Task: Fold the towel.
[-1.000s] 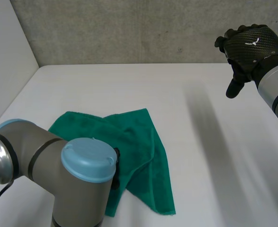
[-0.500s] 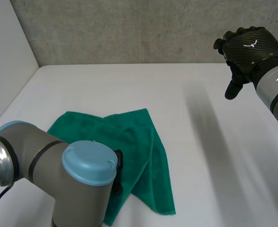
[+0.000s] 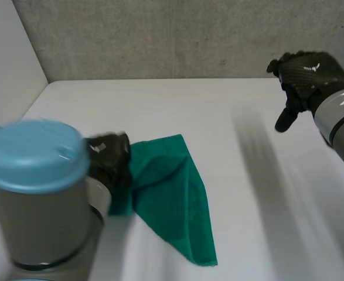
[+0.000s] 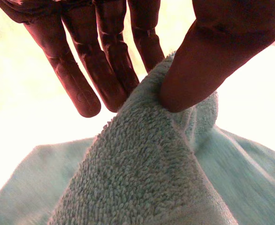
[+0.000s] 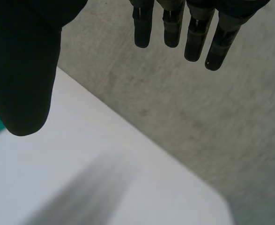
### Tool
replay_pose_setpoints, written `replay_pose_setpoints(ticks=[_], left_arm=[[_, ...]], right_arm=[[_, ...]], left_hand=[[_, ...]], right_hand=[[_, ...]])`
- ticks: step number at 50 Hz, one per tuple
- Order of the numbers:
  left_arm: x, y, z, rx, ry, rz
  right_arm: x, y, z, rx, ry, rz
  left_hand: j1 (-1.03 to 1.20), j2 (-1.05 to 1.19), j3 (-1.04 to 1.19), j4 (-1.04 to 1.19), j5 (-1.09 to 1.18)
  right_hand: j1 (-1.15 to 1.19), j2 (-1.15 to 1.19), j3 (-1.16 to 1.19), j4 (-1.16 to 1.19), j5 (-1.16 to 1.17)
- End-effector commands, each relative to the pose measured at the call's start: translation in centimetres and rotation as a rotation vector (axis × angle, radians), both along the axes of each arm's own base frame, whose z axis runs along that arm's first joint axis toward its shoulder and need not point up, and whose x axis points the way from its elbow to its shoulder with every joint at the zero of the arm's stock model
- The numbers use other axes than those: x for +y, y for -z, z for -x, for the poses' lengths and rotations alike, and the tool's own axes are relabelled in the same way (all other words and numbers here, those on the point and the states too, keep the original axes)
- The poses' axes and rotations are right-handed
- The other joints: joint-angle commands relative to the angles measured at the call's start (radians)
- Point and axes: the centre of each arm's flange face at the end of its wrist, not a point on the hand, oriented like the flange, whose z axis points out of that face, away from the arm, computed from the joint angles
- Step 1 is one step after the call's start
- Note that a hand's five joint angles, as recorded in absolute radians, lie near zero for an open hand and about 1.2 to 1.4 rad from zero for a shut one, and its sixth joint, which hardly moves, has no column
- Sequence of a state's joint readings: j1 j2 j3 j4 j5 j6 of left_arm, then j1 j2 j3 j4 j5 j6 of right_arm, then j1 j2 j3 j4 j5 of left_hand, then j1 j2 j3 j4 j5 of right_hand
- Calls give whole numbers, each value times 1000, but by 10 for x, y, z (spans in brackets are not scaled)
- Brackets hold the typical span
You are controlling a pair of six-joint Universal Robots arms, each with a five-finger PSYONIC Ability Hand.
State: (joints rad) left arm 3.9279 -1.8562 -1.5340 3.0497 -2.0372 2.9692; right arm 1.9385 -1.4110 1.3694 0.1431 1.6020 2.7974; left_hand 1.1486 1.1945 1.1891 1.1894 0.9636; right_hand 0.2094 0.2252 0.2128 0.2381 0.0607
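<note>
1. Left hand [image 4: 104, 61] has a pinch on the towel [image 4: 142, 178]: the thumb presses a raised ridge of green terry against fingers that are nearly straight, and the cloth drapes down from that ridge.
2. Seen from the head camera, this hand sits at the towel's left side. A moment ago the arm's elbow covered it, and the towel's left flap lay spread out toward the left of the table [image 3: 160, 105]. Now the arm has swung across and that flap is no longer lying flat there.
3. My reading is that the flap is being lifted to start the fold. The arm hides part of the cloth, so whether the pinch is on a corner or along an edge I cannot tell.
4. The rest of the towel lies on the table, tapering to a point on the near side.
5. Right hand [image 3: 306, 73] hangs in the air at the far right, in front of the concrete wall [image 3: 160, 35]. Its fingers are relaxed and apart from the thumb, holding nothing. It is well apart from the towel and has barely shifted.
6. As for containers, the towel lies directly on the table.
</note>
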Motion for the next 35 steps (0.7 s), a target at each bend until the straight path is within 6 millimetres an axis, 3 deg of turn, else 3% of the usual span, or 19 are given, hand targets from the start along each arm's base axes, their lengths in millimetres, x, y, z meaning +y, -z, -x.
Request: replay_pose_setpoints(ticks=[1,6,14,15,21,30,35], left_arm=[[-20,-60,-30,-21,-75,186],[-30,-93,-39,-28,-107,288],[-26,-142,-40,34,-111,424],[-25,-146,-41,40,-106,434],[-20,-171,-40,81,-63,527],[-22,-183,-36,92,-57,600],[-25,-183,-36,77,-64,617]], right_arm=[[5,50,-4,-282,38,-324],[17,73,-14,-413,-6,-508],[38,99,-38,-549,-57,-732],[46,108,-49,-564,-70,-783],[62,115,-82,-574,-147,-824],[96,135,-127,-536,-236,-876],[103,149,-137,-506,-245,-901]], left_hand=[[248,202,207,207,258],[248,202,207,207,258],[248,202,207,207,258],[248,202,207,207,258],[248,202,207,207,258],[248,202,207,207,258],[248,202,207,207,258]], right_hand=[[-35,-51,-38,-64,-61],[-35,-51,-38,-64,-61],[-35,-51,-38,-64,-61],[-35,-51,-38,-64,-61],[-35,-51,-38,-64,-61],[-35,-51,-38,-64,-61],[-35,-51,-38,-64,-61]])
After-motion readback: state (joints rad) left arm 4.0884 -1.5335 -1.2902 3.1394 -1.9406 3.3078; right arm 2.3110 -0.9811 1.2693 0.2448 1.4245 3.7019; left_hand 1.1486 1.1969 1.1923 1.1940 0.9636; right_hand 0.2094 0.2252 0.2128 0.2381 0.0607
